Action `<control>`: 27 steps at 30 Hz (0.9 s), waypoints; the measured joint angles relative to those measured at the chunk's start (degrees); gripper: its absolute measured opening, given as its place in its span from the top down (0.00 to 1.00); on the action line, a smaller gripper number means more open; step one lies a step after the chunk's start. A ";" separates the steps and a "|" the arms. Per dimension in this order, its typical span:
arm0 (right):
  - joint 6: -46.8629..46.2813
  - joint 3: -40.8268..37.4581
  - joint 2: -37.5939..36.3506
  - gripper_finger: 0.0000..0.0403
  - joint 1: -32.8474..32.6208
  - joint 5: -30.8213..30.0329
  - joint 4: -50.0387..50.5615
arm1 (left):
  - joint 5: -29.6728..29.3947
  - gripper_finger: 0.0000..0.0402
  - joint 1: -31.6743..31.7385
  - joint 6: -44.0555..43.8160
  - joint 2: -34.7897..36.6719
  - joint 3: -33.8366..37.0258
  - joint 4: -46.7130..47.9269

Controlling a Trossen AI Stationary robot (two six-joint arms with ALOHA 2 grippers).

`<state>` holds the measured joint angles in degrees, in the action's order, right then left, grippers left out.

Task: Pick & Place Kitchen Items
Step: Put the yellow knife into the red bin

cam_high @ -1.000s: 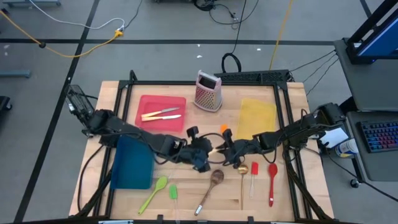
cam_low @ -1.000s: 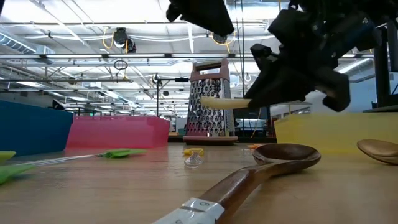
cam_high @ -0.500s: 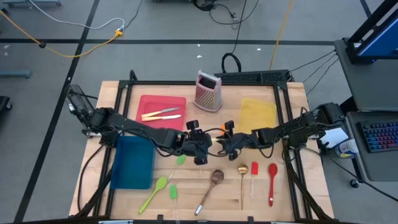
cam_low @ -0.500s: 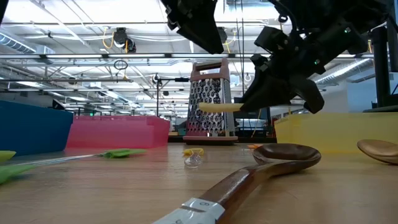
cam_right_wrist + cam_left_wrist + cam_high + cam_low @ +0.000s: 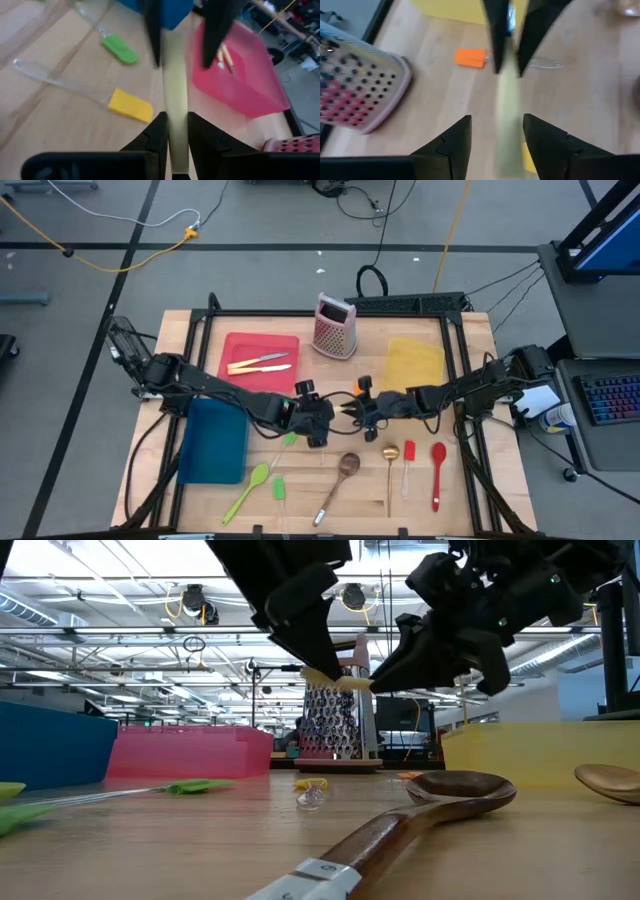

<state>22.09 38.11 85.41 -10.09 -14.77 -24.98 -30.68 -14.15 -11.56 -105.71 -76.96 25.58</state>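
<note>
Two grippers meet above the middle of the tabletop, and you are at a hand-over. Your right gripper (image 5: 173, 125) has its fingers pressed on a cream-handled knife (image 5: 175, 90), held level in the air so that the free end points at the other arm. Your left gripper (image 5: 495, 131) has its fingers spread on either side of that free end; in the left wrist view the handle passes between them with a gap on each side, so no contact is made yet. Judged from this, the left fingers must close before the right ones release, or the knife will drop.

Under the knife lie a yellow spatula (image 5: 131, 105) and a green spatula (image 5: 120, 50), both flat on the wood. The red tray (image 5: 260, 358), near the far edge, holds two similar knives (image 5: 259, 364), which suggests it is the destination. The blue tray (image 5: 213, 442) lies at the left edge and the yellow tray (image 5: 414, 362) far right. A grater (image 5: 335, 326) stands at the far edge. Spoons and spatulas remain along the near edge, including a wooden spoon (image 5: 347, 465).
</note>
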 joint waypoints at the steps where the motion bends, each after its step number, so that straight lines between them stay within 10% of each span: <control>1: 0.00 0.00 0.00 0.87 0.00 0.00 -0.57 | 0.56 0.56 0.00 0.44 0.00 0.38 -0.98; 27: 0.16 -0.02 0.00 0.86 1.52 3.49 -5.24 | 1.11 0.81 1.03 1.37 0.00 0.99 -1.81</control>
<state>22.24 38.09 85.41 -8.57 -11.27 -30.22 -29.56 -13.13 -10.20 -105.71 -75.96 23.77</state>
